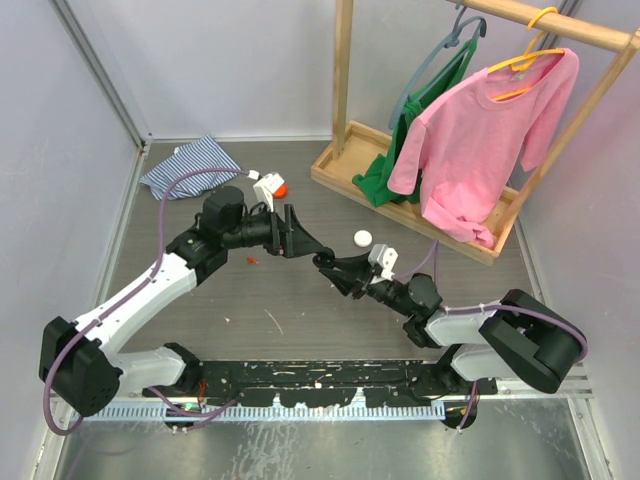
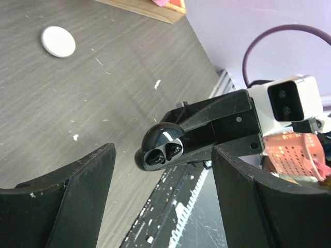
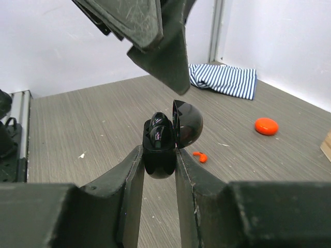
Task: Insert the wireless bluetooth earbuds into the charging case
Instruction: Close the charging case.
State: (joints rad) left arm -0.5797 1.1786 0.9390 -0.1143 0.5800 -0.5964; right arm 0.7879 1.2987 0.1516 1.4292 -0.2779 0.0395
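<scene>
Charging case [image 3: 160,164], black, lid open: clamped in right tool [image 3: 159,155] above desk [image 3: 77,124]. Two black earbuds [image 2: 161,152] seated inside. Red-orange earbud [image 1: 251,259] on desk, 9 o'clock of case. Left tool [image 2: 163,155]: apart, empty, facing case.

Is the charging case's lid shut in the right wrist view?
No, the lid stands hinged open above the charging case, which the right gripper clamps.

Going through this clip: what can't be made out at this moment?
- Charging case: in the top view, tiny and dark against the right hand; contents unseen.
- Black earbuds: seating depth unclear in both wrist views, black on glossy black.
- Case bottom: right wrist view, covered by the right hand.
- Red-orange piece: too small to identify anywhere.
</scene>
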